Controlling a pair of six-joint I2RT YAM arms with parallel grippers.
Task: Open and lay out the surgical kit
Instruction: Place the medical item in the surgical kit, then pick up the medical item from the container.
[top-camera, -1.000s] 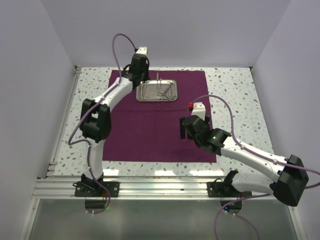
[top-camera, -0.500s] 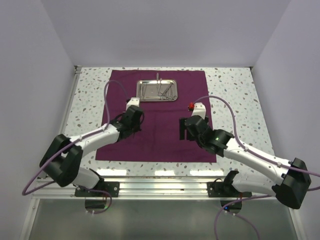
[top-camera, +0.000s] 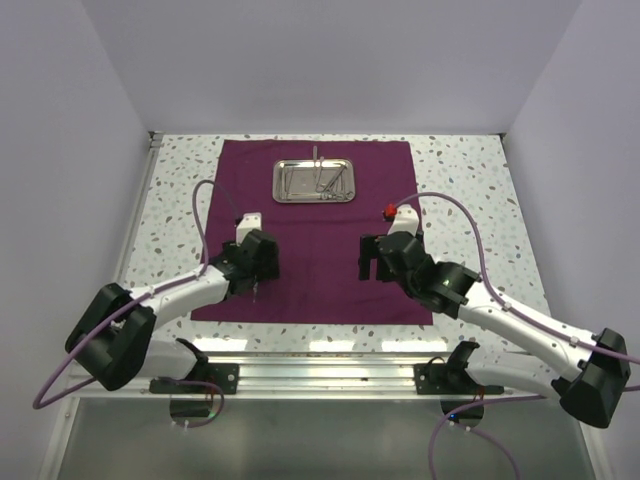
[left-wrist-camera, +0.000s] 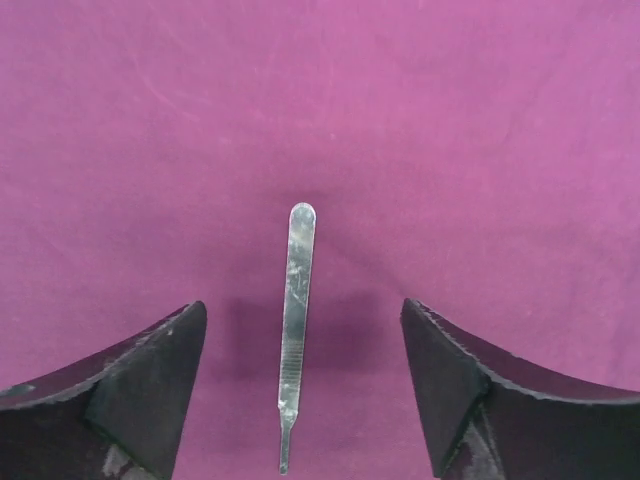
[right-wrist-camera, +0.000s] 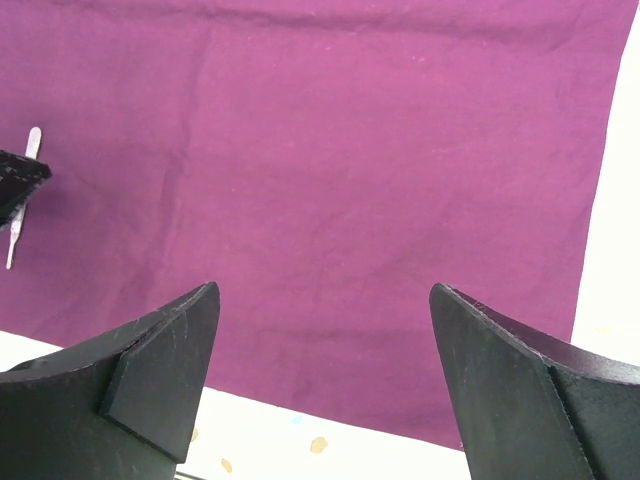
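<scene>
Moved L pincer (left-wrist-camera: 302, 315) off shiny rectangular steel tray (top-camera: 316, 181); laid slim silver handle (left-wrist-camera: 299, 250) on dark purple cloth (top-camera: 320, 225). Wide open, empty; R pincer (right-wrist-camera: 323, 287) same. Rest pending.

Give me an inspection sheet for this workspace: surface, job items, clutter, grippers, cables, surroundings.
Surface: speckled table, purple cloth spread flat on it.
Job's things: steel tray at the cloth's far end, thin instruments inside; one slim silver handle lying on the cloth.
Clutter: nothing seen.
Grippers: left gripper open, straddling the handle without touching; right gripper open, empty, above the cloth's near edge.
Cables: purple cables loop off both arms, clear of the tray.
Surroundings: white walls on three sides; aluminium rail along the near edge.
</scene>
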